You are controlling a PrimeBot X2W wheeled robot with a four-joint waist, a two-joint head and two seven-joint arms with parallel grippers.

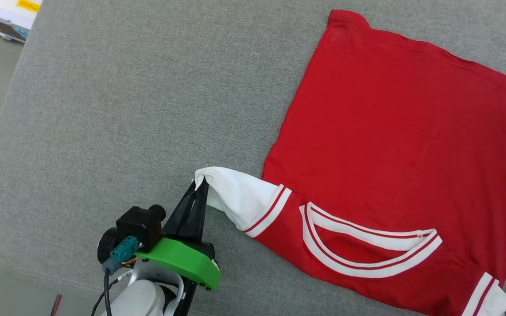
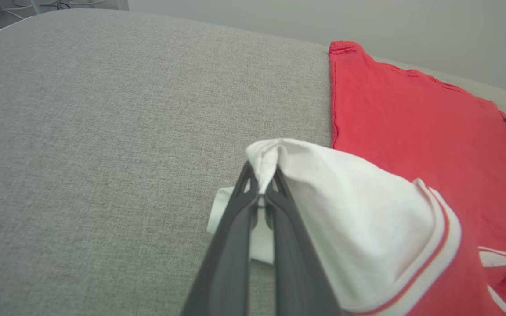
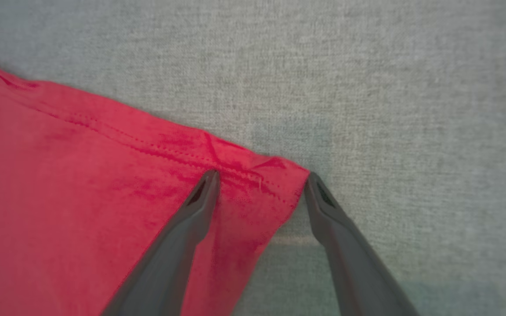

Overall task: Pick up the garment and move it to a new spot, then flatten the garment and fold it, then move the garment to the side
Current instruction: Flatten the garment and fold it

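Two grippers: one at each end of the garment (image 1: 389, 131); well apart from each other
Left gripper (image 1: 200, 186): jaws pinched tight on the end of the white sleeve (image 1: 237, 197); cloth bunched between the fingertips (image 2: 240, 204); the sleeve tents up toward the pinch
Right gripper (image 3: 262, 177): jaws spread wide, holding nothing; one finger over the red cloth, the other over the grey just beside the hem corner (image 3: 288, 175); whether either finger touches cannot be told
Garment: spread out on the grey fabric surface (image 1: 103, 109), toward the right of the head view; red body mostly smooth; a few creases at the hem corner
Neckline (image 1: 367, 250): white with thin red stripes; on the side nearest the robot
Other sleeve (image 1: 490, 298): white with stripe trim; lying at the lower right edge of the head view
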